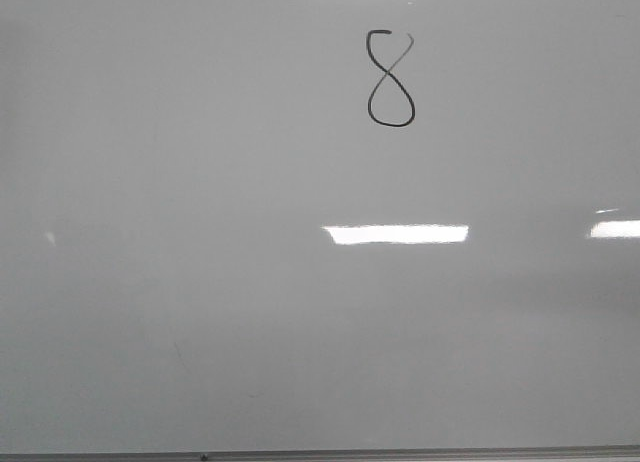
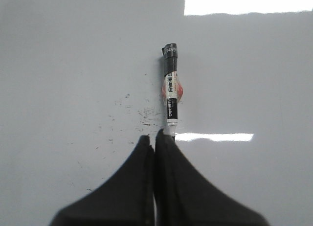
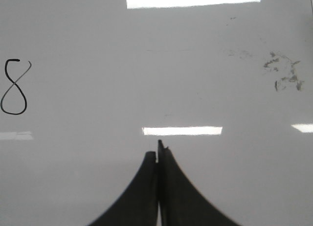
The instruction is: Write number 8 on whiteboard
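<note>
The number 8 [image 1: 390, 79] is drawn in thin black line high on the whiteboard [image 1: 200, 282], right of centre, its upper loop not quite closed. It also shows in the right wrist view [image 3: 13, 87]. Neither gripper shows in the front view. My left gripper [image 2: 155, 136] is shut, its fingers pressed together. A black marker [image 2: 170, 89] with a white and red label lies on the board just past its fingertips, off to one side of the seam, not between the fingers. My right gripper [image 3: 157, 150] is shut and empty above bare board.
Black ink specks [image 2: 142, 113] dot the board beside the marker. Grey smudges [image 3: 286, 74] mark the board in the right wrist view. A thin grey edge strip [image 1: 400, 452] runs along the board's near side. Bright light glare [image 1: 395, 234] lies across the board.
</note>
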`<act>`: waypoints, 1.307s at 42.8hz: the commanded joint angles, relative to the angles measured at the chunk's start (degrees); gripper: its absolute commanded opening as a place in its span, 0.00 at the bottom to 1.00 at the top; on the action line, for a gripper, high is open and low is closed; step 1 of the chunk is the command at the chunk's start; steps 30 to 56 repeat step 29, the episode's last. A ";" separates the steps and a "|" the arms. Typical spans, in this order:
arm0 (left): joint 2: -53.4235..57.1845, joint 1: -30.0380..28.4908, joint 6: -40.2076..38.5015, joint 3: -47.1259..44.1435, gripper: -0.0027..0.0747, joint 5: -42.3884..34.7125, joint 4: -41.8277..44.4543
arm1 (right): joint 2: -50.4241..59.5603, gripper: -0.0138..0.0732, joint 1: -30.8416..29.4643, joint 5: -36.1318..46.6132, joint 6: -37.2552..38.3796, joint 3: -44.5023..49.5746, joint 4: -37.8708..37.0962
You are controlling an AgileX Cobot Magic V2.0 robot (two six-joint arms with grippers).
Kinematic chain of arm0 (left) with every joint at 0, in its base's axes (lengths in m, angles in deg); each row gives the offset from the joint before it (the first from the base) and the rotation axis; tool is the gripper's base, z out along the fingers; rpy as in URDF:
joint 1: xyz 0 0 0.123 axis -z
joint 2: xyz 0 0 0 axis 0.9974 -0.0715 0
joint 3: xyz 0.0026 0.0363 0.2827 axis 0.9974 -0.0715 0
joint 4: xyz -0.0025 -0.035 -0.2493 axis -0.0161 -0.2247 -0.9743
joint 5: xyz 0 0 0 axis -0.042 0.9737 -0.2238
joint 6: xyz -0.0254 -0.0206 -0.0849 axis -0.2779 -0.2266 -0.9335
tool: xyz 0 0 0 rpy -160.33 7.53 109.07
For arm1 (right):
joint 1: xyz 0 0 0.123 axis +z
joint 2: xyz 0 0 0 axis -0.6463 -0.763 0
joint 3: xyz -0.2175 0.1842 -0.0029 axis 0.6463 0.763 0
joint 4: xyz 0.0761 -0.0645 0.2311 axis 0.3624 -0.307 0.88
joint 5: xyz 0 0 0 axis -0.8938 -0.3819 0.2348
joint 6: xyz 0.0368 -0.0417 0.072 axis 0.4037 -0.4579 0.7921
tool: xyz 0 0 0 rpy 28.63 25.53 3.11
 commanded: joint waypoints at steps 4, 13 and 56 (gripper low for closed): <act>0.70 0.15 -0.18 -0.73 0.01 -4.87 -0.11 | 1.05 0.08 0.24 4.45 -0.53 -0.18 0.21; 0.70 0.15 -0.18 -0.73 0.01 -4.87 -0.11 | 1.05 0.08 1.65 4.45 -0.53 -0.18 0.21; 0.70 0.15 -0.18 -0.73 0.01 -4.87 -0.11 | 1.05 0.08 4.29 4.45 -0.53 -0.18 0.21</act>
